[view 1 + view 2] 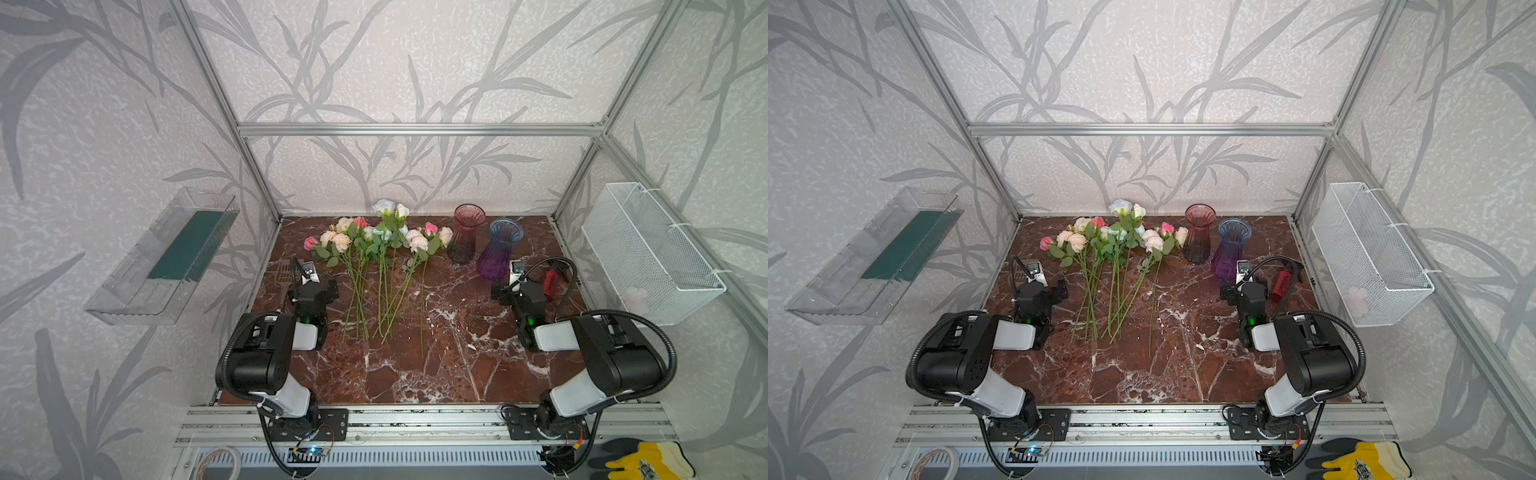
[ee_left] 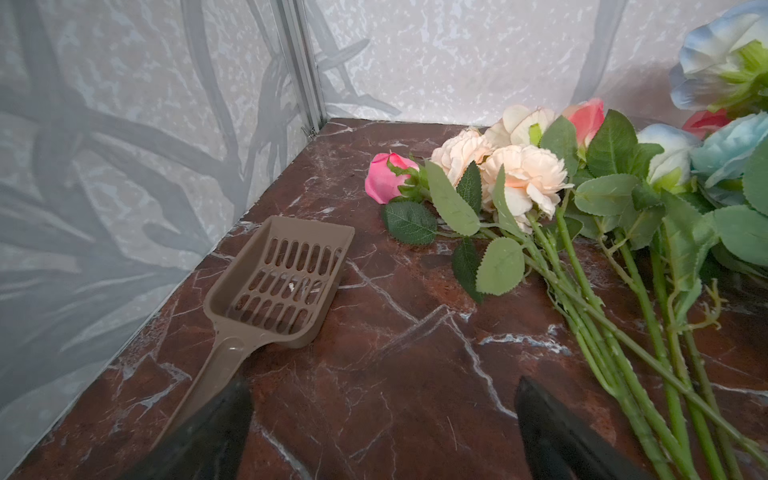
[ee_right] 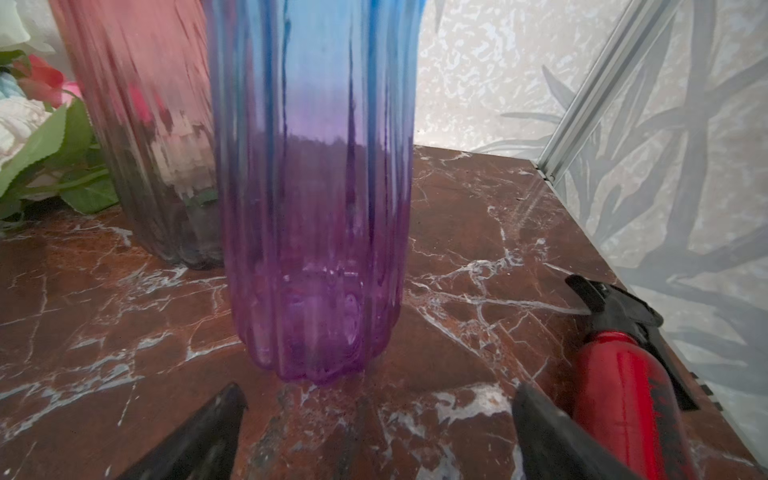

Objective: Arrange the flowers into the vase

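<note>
Both pincers stand wide open and hold nothing. The left gripper (image 2: 382, 384) hovers over the brown marble-patterned tabletop (image 1: 415, 365) at 9 o'clock. The right gripper (image 3: 380, 388), at 3 o'clock, faces the foot of the ribbed glass vase shading from blue to purple (image 3: 316, 208).

We judge the main risk to be there: a low nudge could tip that tall vase against the ribbed pink-to-grey glass vase (image 1: 466, 237) just beside it, toward 11 o'clock. The red spray bottle with black trigger (image 3: 623, 395) lies just beside one right finger and could be knocked.

The long-stemmed artificial roses (image 1: 374, 249) lie flat from centre to 12 o'clock with their stems crossing, so pulling one may drag its neighbours. The handle of the brown slotted plastic scoop (image 2: 278, 282) near the left gripper might snag.

Both vases look empty. The white wire mesh basket (image 1: 640, 232) on the 3 o'clock wall holds something pale that we cannot make out. The clear plastic tray (image 1: 124, 291) on the 9 o'clock wall holds a dark green pad (image 1: 187, 245).
</note>
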You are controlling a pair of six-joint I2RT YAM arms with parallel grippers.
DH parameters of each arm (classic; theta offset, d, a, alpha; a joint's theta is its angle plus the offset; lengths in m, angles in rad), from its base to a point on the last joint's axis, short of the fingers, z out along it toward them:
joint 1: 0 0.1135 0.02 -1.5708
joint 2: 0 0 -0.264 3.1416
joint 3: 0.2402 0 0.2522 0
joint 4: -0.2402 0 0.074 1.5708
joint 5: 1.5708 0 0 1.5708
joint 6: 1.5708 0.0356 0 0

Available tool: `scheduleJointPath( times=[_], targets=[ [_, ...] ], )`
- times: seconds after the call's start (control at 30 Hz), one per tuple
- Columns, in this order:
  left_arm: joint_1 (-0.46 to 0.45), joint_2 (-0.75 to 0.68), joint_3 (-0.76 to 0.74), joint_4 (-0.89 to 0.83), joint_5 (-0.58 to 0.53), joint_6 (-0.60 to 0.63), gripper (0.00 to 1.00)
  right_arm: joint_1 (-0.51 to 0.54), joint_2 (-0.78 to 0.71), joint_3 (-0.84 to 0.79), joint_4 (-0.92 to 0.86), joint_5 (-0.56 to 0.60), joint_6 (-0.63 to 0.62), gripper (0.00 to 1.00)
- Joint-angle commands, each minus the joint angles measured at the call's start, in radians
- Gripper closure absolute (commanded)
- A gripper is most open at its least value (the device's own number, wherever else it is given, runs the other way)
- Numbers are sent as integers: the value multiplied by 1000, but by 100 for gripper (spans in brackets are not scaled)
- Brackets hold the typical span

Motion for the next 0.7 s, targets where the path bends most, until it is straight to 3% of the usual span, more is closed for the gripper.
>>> scheduleJointPath(
  times=[0.0,0.07,0.17,0.23,0.27,0.4,0.53,0.6,0.67],
  targets=[
    [0,-37,-24,60,19,18,1,-1,-20,-6,5,82,35,1],
    [-9,-118,-44,28,18,27,1,9,-13,-32,70,69,7,1],
    [-20,-336,-13,-223,-20,40,1,18,-17,-77,155,61,-7,1],
    [-22,-479,11,-368,37,76,1,35,-36,-98,191,74,-29,1],
    [-22,-543,24,-417,56,78,1,55,-62,-91,164,136,-41,1],
    [-25,-754,136,-657,90,73,1,88,-322,15,-246,193,-33,1],
    [-24,-829,334,-892,181,15,1,176,-581,216,-825,292,91,1],
    [-25,-819,492,-1073,78,-147,1,213,-647,360,-1148,361,223,1],
    [-23,-778,677,-1311,-30,-301,1,220,-699,476,-1413,340,368,1]
  ],
)
